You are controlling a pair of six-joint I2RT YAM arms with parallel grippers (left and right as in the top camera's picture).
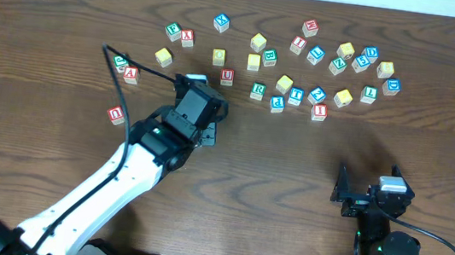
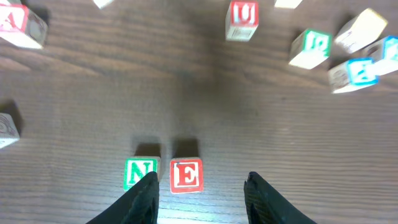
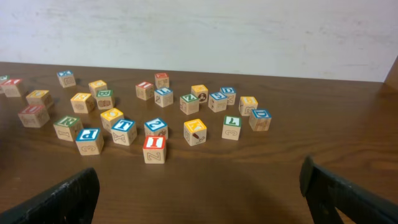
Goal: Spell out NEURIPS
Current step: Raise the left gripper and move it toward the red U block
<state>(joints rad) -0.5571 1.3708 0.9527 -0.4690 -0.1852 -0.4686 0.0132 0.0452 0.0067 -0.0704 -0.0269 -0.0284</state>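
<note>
My green-lettered wooden N cube (image 2: 139, 172) and red-lettered wooden E cube (image 2: 186, 175) sit side by side near the middle of the dark wooden table (image 2: 280, 137), well short of the far edge where the loose letter cubes (image 1: 345, 50) lie; I judge the word starts here; the left claw (image 2: 200, 198) is well above E, part open, released, gripping nothing; the right claw (image 3: 199, 177) hangs wide open, empty, by the near edge.

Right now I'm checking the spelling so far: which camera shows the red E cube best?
The left wrist view: the red E cube sits beside the green N cube, its letter readable. Overhead, the left arm covers it; the right wrist view doesn't show it.
</note>
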